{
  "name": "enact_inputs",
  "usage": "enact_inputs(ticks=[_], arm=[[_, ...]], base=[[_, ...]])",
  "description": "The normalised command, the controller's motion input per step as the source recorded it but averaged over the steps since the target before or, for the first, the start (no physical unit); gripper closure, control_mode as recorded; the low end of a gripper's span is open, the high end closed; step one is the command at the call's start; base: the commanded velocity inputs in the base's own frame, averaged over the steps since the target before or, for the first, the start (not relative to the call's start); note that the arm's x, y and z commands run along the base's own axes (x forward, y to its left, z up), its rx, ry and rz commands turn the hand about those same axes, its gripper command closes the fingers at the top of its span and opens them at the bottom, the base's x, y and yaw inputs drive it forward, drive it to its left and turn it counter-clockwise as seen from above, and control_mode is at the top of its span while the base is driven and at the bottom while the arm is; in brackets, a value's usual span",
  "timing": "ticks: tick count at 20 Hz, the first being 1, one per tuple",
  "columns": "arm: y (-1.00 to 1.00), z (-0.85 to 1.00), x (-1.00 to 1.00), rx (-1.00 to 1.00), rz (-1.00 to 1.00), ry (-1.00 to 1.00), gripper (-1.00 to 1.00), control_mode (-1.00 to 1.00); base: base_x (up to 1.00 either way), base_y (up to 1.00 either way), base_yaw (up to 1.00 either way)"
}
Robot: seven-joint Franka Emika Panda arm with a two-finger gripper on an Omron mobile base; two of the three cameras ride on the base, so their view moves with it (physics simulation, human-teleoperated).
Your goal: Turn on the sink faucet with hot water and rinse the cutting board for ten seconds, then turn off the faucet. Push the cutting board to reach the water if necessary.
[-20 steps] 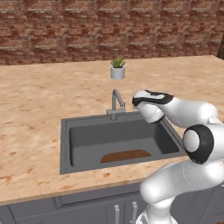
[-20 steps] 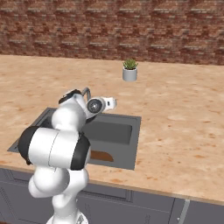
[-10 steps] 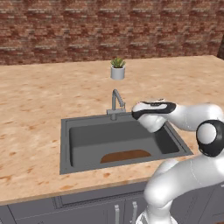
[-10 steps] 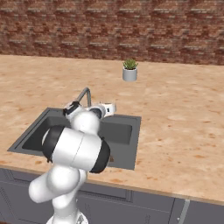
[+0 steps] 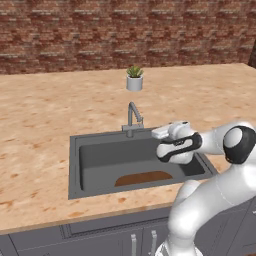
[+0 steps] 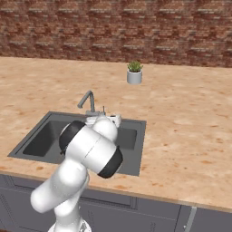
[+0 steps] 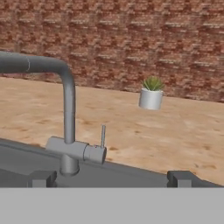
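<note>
The sink faucet (image 5: 132, 118) stands at the back rim of the sink (image 5: 75, 165), its gooseneck spout hooking over the basin. In the hand view the sink faucet (image 7: 68, 113) is close ahead on the left, its thin lever (image 7: 103, 135) upright. No water runs from the spout. The cutting board (image 5: 143, 178) lies flat on the basin floor near the front wall. My gripper (image 5: 160, 133) hovers over the right half of the basin, right of the faucet. It points toward the back wall. The gripper (image 7: 112, 179) is open, its fingertips (image 7: 43, 178) wide apart with nothing between them.
A small potted plant (image 5: 134, 80) in a white pot stands on the counter behind the faucet, also in the hand view as the plant (image 7: 151, 97). A brick wall (image 5: 125, 30) closes the back. My own arm covers the sink's middle (image 6: 90, 149) in the right base view.
My hand has come down from above the counter to just over the basin's right half, right of the faucet. The elbow has risen slightly. The gripper stays open.
</note>
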Motion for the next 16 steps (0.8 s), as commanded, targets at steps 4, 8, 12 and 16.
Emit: enact_inputs(ticks=[4, 8, 12, 16], arm=[[0.00, 0.00, 0.07, 0.08, 0.00, 0.00, -1.00, -1.00], [0.00, -0.01, 0.08, 0.08, 0.00, 0.00, -1.00, -1.00], [0.00, -0.02, 0.12, 0.05, 0.00, 0.00, -1.00, -1.00], [0.00, -0.04, 0.18, 0.01, 0.00, 0.00, -1.00, -1.00]], base=[[0.00, 0.00, 0.00], [0.00, 0.00, 0.00], [0.00, 0.00, 0.00], [0.00, 0.00, 0.00]])
